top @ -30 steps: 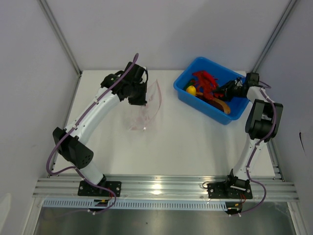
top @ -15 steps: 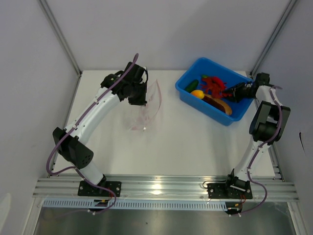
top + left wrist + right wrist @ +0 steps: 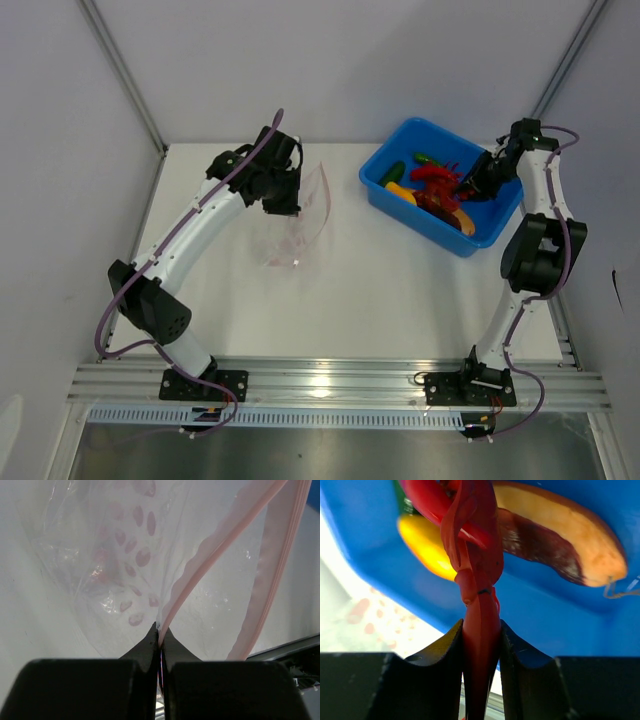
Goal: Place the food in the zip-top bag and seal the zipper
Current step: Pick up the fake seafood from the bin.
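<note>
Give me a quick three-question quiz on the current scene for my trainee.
1. True or false: the left gripper is shut on the zip-top bag at its zipper.
2. The right gripper holds: A) a spoon, B) red toy food, C) nothing.
3. Where does the yellow fruit lie?
Key: 1 true; 2 B; 3 in the blue bin.

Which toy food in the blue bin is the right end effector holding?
The red lobster: it is pinched in the right end effector, while the yellow fruit and the orange slice lie loose in the blue bin.
</note>
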You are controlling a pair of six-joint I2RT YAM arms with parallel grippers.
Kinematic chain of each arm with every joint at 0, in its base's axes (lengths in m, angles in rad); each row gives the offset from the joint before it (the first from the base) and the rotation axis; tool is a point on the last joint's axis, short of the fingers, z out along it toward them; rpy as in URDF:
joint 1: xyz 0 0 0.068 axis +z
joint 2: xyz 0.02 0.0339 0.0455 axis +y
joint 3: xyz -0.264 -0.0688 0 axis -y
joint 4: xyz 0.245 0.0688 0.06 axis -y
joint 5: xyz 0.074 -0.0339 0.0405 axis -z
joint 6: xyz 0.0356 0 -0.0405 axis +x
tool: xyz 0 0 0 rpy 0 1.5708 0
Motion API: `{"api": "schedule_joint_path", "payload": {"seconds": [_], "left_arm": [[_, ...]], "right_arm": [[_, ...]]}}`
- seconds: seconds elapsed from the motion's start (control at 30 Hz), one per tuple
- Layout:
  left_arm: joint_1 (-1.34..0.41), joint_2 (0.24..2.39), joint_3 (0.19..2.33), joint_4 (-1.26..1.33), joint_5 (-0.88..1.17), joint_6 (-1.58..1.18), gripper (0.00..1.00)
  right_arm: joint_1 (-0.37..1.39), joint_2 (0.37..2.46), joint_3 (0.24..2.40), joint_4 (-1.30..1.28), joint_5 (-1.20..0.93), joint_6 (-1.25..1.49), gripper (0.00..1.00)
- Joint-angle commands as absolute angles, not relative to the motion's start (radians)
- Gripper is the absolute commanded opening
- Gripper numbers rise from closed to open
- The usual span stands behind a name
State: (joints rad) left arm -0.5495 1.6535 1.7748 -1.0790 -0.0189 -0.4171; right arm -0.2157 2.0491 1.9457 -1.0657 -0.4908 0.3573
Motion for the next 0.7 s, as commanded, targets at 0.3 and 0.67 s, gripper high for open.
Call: {"api": "schedule_joint_path", "payload": {"seconds": [0.3, 0.67], "left_arm": [[-0.546, 1.652, 1.789, -1.072, 0.020, -0.403, 0.01], [-0.546, 1.632, 1.755, -1.062, 0.021, -0.397, 0.01]], "right_arm": [[-0.092, 1.967, 2.138, -1.152, -0.140, 0.230, 0.00], [-0.077, 1.870, 2.201, -1.161, 0.014, 0.255, 0.00]]}}
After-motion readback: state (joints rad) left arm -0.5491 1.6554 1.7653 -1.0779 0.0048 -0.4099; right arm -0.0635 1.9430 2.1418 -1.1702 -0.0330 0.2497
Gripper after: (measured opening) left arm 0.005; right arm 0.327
